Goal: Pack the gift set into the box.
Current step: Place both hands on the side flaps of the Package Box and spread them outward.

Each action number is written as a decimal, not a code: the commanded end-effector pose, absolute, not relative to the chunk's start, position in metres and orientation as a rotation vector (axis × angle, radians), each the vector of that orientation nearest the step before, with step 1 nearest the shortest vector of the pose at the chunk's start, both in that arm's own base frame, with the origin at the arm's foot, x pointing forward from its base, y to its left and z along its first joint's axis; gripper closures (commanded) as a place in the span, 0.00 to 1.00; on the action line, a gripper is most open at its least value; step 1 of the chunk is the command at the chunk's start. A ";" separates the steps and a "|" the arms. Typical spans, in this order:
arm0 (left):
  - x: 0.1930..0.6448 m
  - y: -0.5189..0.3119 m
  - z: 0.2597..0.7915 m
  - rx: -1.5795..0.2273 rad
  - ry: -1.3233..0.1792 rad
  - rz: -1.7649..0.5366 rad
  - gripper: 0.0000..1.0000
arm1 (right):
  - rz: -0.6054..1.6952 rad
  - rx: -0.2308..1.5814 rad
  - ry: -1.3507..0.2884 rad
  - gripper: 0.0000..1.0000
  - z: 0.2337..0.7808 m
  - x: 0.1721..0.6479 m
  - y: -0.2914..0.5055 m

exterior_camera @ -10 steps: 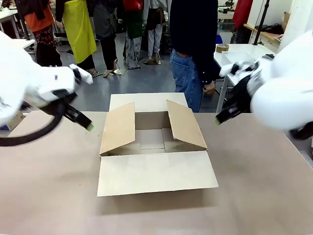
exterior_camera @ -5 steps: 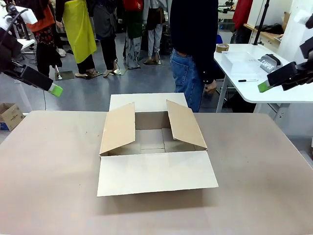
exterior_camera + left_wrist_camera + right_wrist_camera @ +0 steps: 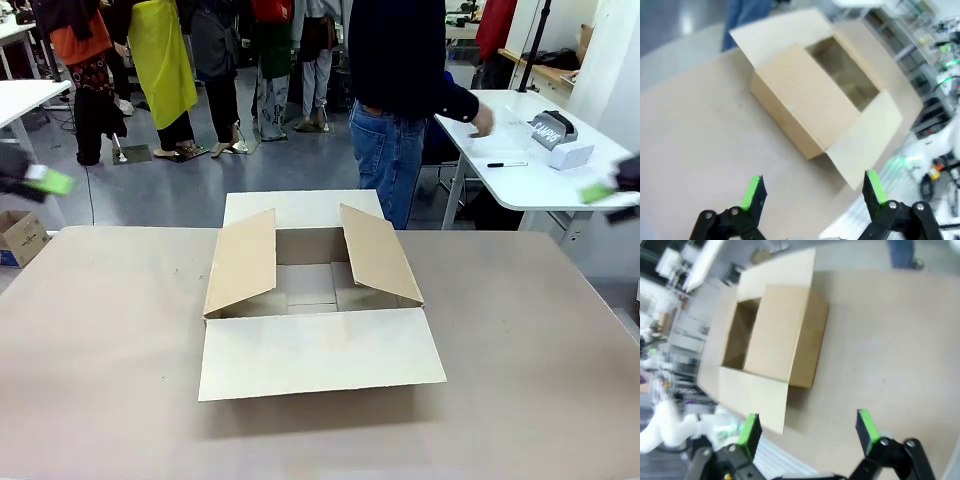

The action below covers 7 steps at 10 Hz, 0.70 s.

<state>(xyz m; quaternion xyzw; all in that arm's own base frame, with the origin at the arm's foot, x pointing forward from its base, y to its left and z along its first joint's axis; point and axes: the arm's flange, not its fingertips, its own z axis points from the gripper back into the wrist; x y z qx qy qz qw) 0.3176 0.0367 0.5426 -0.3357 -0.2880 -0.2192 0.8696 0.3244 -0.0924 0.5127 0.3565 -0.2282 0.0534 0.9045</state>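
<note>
Sitting on table (image 3: 100,350), flaps spread: one brown cardboard box (image 3: 320,355). Left end effector (image 3: 813,186): released, empty. Right end effector (image 3: 807,426): released, empty.

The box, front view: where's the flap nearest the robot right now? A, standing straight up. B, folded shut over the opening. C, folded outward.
C: the box has its near flap folded outward toward the robot's side, leaving the opening behind it uncovered.
</note>
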 end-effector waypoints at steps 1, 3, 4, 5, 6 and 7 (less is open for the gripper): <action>0.295 0.146 0.502 -1.085 -0.581 -0.151 0.00 | -0.118 1.103 -0.313 0.00 0.474 0.329 -0.197; 0.279 0.185 0.455 -1.270 -0.715 0.069 0.00 | -0.273 1.358 -0.347 0.00 0.415 0.312 -0.247; 0.279 0.188 0.435 -1.318 -0.715 0.128 0.00 | -0.324 1.392 -0.362 0.00 0.399 0.309 -0.254; 0.281 0.187 0.423 -1.310 -0.699 0.180 0.00 | -0.373 1.441 -0.407 0.00 0.385 0.302 -0.263; 0.287 0.187 0.424 -1.172 -0.600 0.237 0.00 | -0.432 1.374 -0.446 0.00 0.382 0.300 -0.263; 0.266 0.225 0.433 -1.288 -0.686 0.148 0.00 | -0.350 1.374 -0.371 0.00 0.391 0.280 -0.259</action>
